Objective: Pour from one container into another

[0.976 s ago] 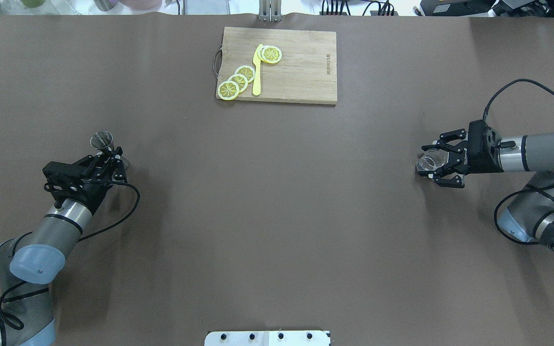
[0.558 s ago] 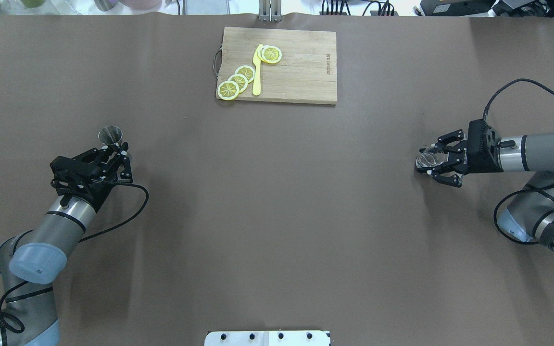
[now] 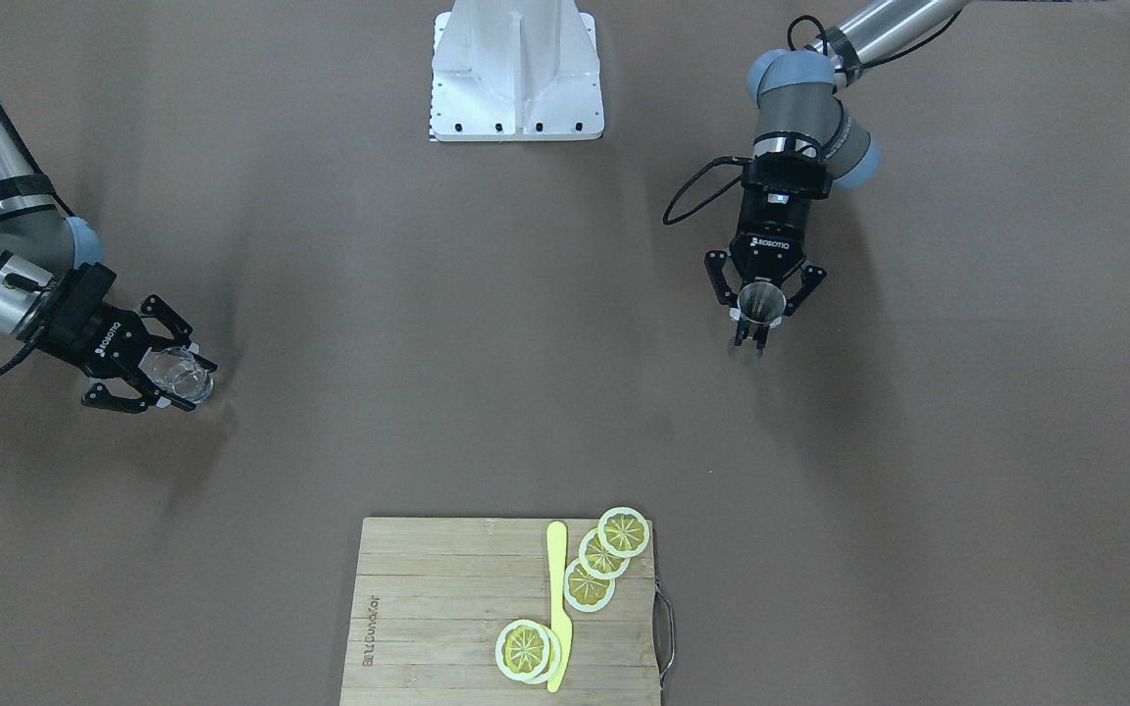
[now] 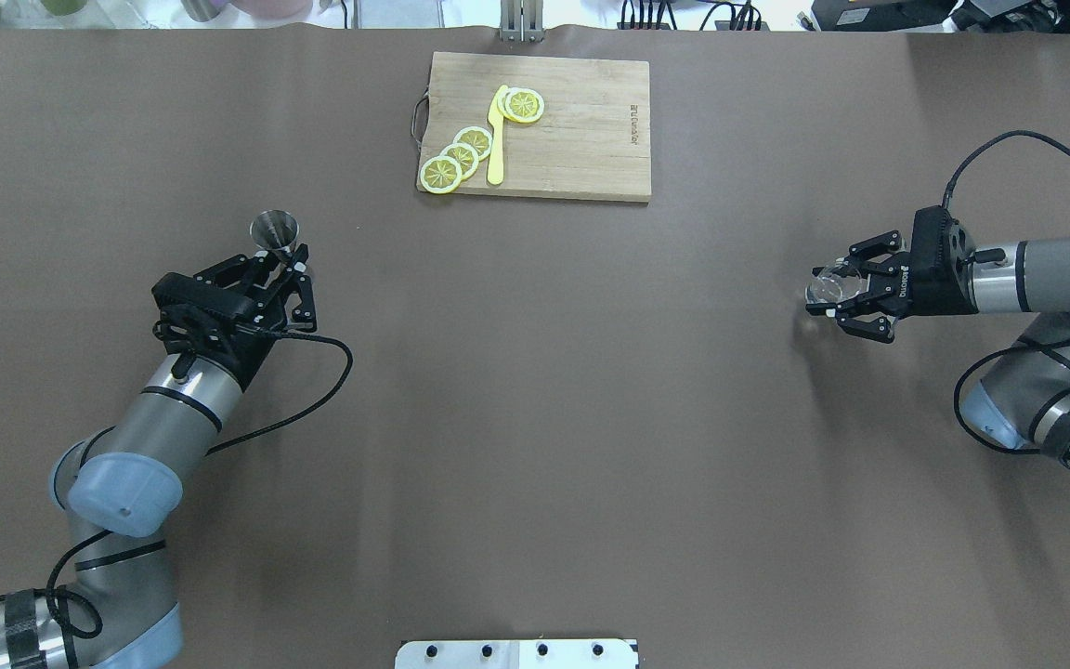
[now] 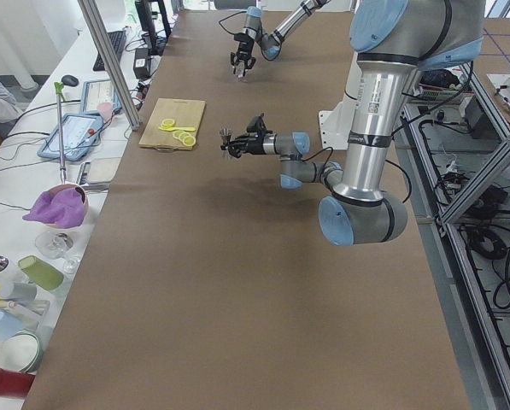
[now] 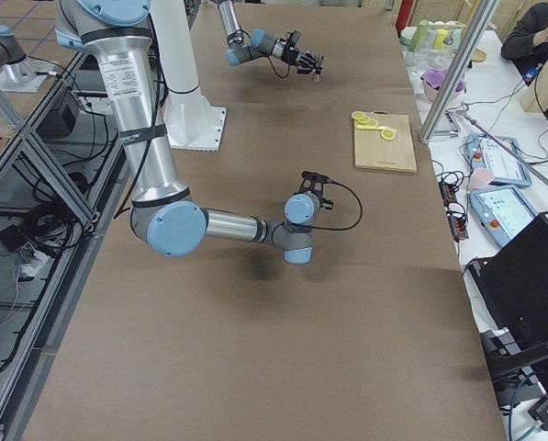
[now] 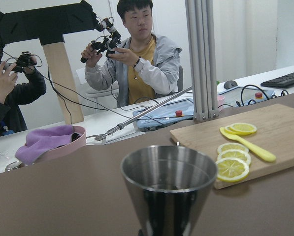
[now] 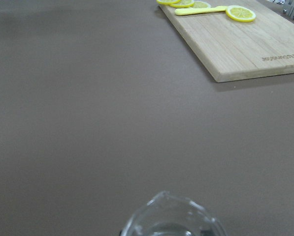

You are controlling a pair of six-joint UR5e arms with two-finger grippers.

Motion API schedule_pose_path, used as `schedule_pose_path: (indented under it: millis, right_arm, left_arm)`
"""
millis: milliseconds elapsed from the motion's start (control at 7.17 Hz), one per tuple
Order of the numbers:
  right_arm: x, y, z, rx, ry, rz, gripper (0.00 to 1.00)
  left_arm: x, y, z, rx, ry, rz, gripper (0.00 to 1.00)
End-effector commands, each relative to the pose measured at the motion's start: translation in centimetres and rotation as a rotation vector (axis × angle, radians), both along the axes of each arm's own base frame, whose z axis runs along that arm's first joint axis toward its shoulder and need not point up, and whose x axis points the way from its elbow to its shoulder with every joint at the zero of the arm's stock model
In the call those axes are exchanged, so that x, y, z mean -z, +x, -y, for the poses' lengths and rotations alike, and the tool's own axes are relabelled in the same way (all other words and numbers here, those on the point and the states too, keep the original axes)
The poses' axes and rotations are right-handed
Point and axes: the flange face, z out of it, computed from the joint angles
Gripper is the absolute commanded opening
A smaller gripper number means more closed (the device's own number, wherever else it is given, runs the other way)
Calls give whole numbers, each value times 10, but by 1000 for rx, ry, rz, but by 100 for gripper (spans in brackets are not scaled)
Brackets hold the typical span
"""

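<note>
My left gripper (image 4: 277,261) is shut on a small metal cup (image 4: 275,228), a cone-shaped steel jigger held upright left of the table's middle. The same metal cup (image 7: 169,182) fills the lower middle of the left wrist view, and from across the table the cup (image 3: 760,301) sits between the left gripper's (image 3: 761,317) fingers. At the far right, my right gripper (image 4: 838,289) is shut on a clear glass (image 4: 823,283), also held upright. The glass's (image 8: 172,219) rim shows at the bottom of the right wrist view. Whether either holds liquid is unclear.
A wooden cutting board (image 4: 581,130) lies at the table's far middle with several lemon slices (image 4: 461,153) and a yellow knife (image 4: 496,139). The white robot base plate (image 4: 516,653) sits at the near edge. People (image 7: 132,64) sit beyond the far edge.
The left arm has carried the metal cup to the right and farther from the robot. The right gripper's fingers have closed in on the glass and shifted slightly away from the robot.
</note>
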Motion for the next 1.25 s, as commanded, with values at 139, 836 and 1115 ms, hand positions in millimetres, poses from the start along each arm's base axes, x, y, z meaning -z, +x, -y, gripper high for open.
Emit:
schedule_pose_path:
  millis: [139, 836, 1115]
  right_arm:
    - [54, 25, 25, -11, -14, -1, 0]
    - [226, 22, 56, 9, -173, -107, 0]
    - [285, 19, 54, 20, -228, -153, 0]
  left_arm:
    - [20, 12, 0, -49, 7, -21, 0]
    - [34, 9, 1, -55, 19, -59, 0]
    - [37, 6, -2, -57, 19, -79, 0]
